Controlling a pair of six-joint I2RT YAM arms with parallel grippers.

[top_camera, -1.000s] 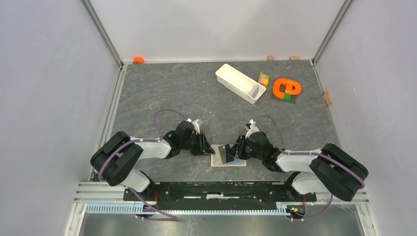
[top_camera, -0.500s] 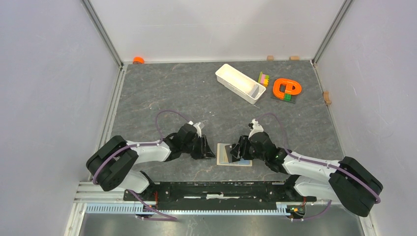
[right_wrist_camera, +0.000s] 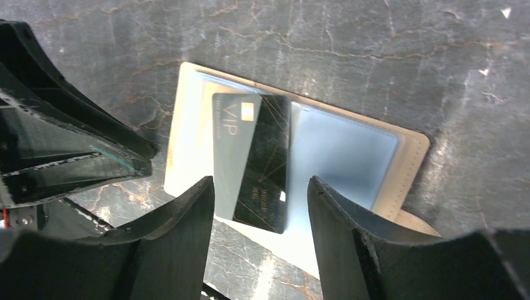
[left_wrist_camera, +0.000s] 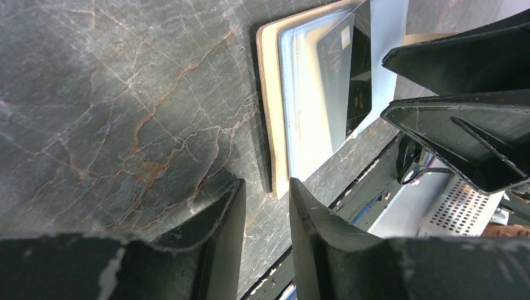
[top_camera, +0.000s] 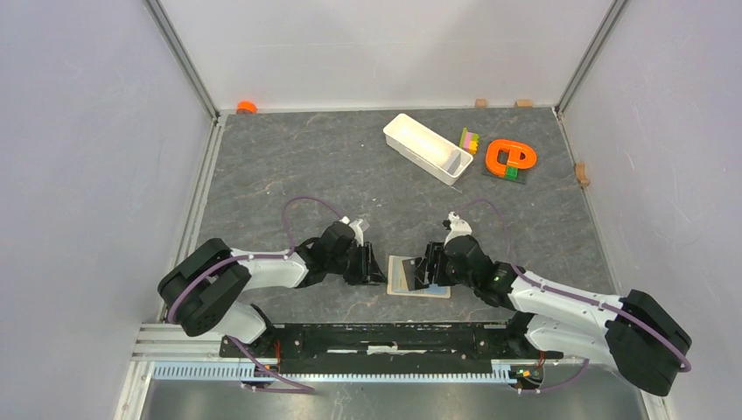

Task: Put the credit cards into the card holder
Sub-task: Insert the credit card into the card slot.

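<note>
The tan card holder [top_camera: 423, 288] lies open and flat on the table, pale blue lining up; it also shows in the left wrist view [left_wrist_camera: 270, 106] and the right wrist view [right_wrist_camera: 350, 153]. A black credit card [top_camera: 404, 274] lies across its middle, lower end near the front edge [right_wrist_camera: 253, 159] [left_wrist_camera: 351, 75]. Glare hides any pale blue-grey card. My left gripper [top_camera: 374, 267] [left_wrist_camera: 267, 187] is low at the holder's left edge, jaws slightly apart, empty. My right gripper [top_camera: 429, 267] [right_wrist_camera: 259, 187] hovers open over the card and holder.
A long white tray [top_camera: 427, 147] stands at the back, with small coloured blocks [top_camera: 470, 140] and an orange ring piece [top_camera: 509, 158] to its right. An orange cap [top_camera: 246, 107] sits in the far left corner. The metal rail [top_camera: 385, 337] runs along the near edge.
The holder with the black card has shifted a little to the right. My left gripper followed right to its edge. My right arm has swung outward and my right gripper stays over the card.
</note>
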